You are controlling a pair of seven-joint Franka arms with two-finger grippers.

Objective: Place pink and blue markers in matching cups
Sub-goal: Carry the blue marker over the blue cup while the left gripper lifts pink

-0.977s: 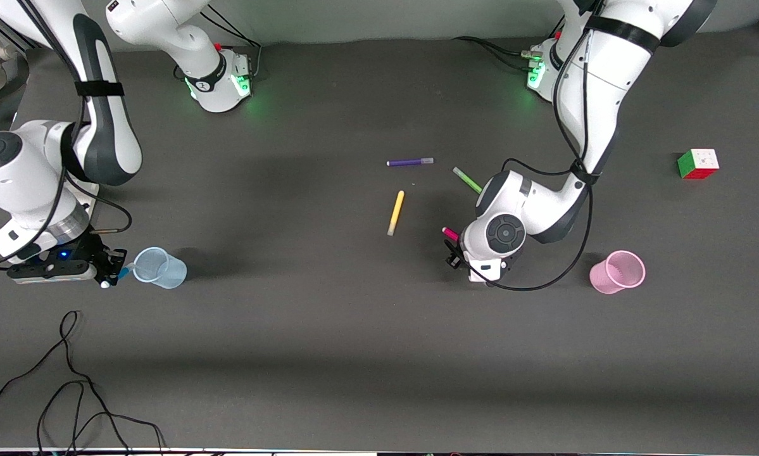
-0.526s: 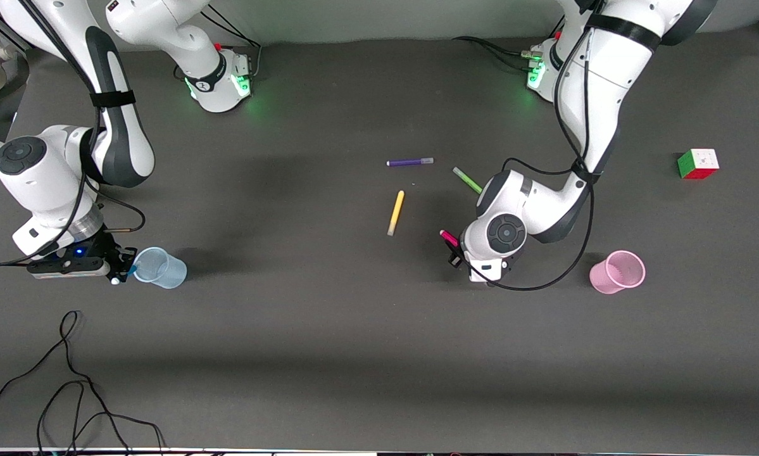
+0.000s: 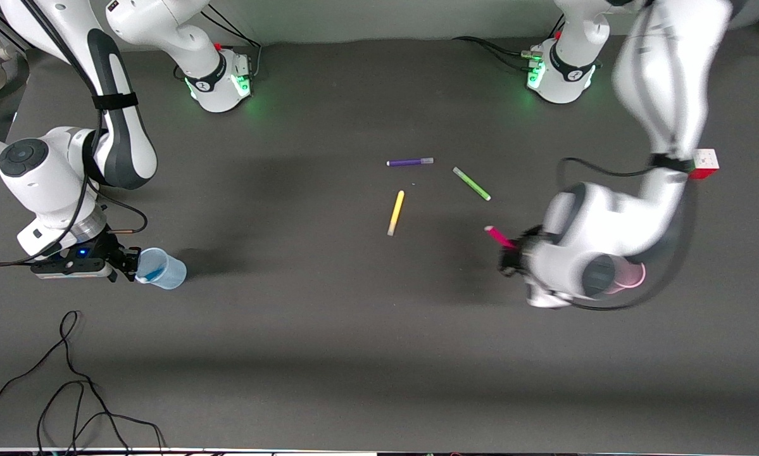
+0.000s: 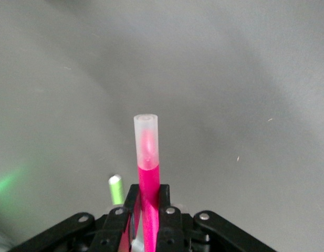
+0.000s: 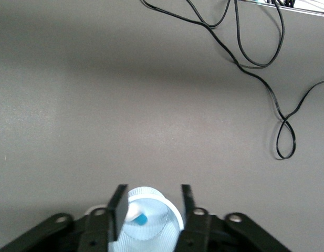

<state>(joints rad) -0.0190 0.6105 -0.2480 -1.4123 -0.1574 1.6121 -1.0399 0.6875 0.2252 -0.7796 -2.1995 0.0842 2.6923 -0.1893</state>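
My left gripper (image 3: 511, 254) is shut on the pink marker (image 3: 498, 237) and holds it tilted above the table, beside the pink cup (image 3: 634, 274). The left arm's wrist covers most of that cup. In the left wrist view the pink marker (image 4: 148, 168) sticks out from between the fingers (image 4: 167, 207), pale end outward. The blue marker (image 3: 153, 273) lies inside the pale blue cup (image 3: 164, 271). My right gripper (image 3: 128, 266) is open just above that cup's rim. In the right wrist view the blue cup (image 5: 156, 220) shows below the spread fingers (image 5: 118, 202), with the blue marker (image 5: 138, 217) in it.
A purple pen (image 3: 409, 162), a green pen (image 3: 471, 183) and a yellow pen (image 3: 395, 213) lie mid-table. The green pen (image 4: 115, 189) also shows in the left wrist view. A colour cube (image 3: 707, 161) sits toward the left arm's end, partly hidden. Black cables (image 3: 69, 380) lie near the table's front edge.
My left gripper lifted the pink marker and carried it toward the pink cup. My right gripper opened and the blue marker dropped into the blue cup.
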